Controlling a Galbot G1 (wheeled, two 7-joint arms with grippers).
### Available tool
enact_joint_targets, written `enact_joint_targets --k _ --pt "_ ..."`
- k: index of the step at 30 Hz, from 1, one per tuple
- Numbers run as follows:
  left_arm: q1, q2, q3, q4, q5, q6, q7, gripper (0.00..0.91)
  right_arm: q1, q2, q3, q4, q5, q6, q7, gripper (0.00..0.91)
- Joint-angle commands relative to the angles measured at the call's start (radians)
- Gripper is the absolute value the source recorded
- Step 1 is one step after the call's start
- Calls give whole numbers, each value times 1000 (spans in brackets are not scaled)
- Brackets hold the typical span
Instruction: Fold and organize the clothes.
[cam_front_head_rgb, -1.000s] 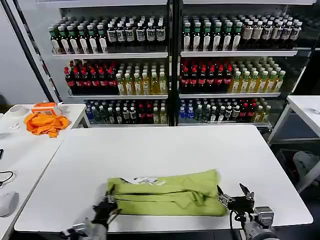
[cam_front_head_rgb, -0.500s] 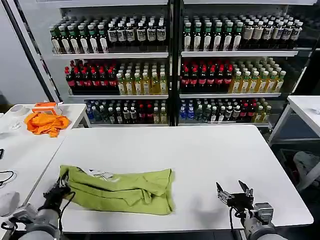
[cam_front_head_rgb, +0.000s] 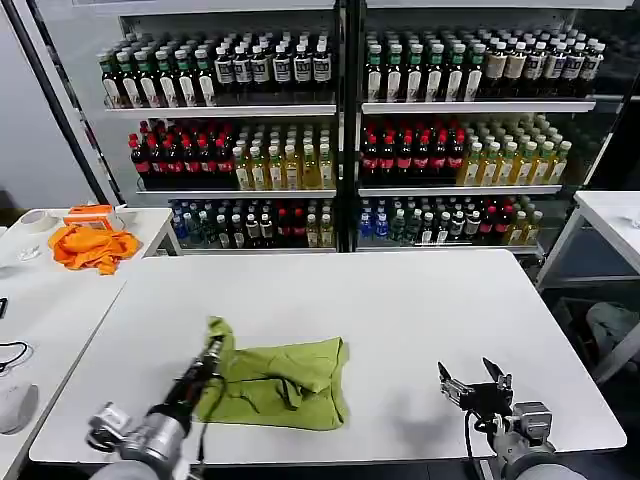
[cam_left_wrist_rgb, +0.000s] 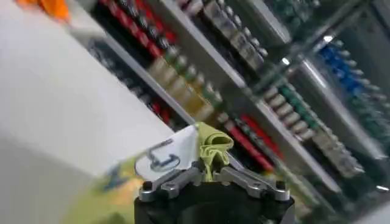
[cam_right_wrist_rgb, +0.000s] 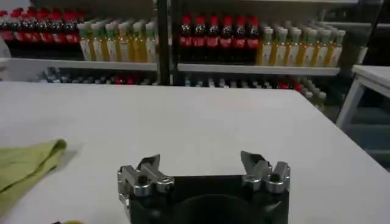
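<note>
Left gripper (cam_front_head_rgb: 213, 350) pinches the T-shirt's (cam_front_head_rgb: 285, 380) left edge, lifting it above the table (cam_front_head_rgb: 400, 310). Shirt's long axis runs left-right, bulk lying toward the right. Right gripper (cam_front_head_rgb: 478, 385) spread, empty, well apart near the front right.

I can read nothing here: the print on the T-shirt's (cam_front_head_rgb: 285, 380) white label (cam_left_wrist_rgb: 164, 159) is a blur, and the bottle (cam_front_head_rgb: 300, 160) labels are too small.
</note>
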Motion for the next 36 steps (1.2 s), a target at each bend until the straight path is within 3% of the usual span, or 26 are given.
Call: enact_joint_targets --k 1,3,4,5,6,17,24,29,36 --pt "-106 -120 264 146 -36 13 8 20 5 3 -2 -12 -1 1 0 907" --pt "-131 -137 277 200 -19 16 9 20 7 7 -4 -15 -2 1 1 907" --pt "-143 -141 284 219 -9 20 13 91 8 7 -4 -16 -2 1 1 907" --pt "-152 -141 293 237 15 23 25 292 9 7 -4 -17 -2 0 0 907" --pt "-159 -140 298 251 47 23 29 907 9 6 -4 -17 -2 0 1 907" --pt "-127 -129 292 166 104 43 67 907 20 15 -12 -31 -3 6 -2 907" --pt "-42 -76 164 52 170 37 67 907 26 22 -14 -31 -4 7 -4 907" --pt "4 -14 45 97 414 12 60 907 22 25 -14 -32 -6 12 -6 907" --pt "28 59 -45 198 461 35 88 907 24 27 -15 -30 -7 12 -6 907"
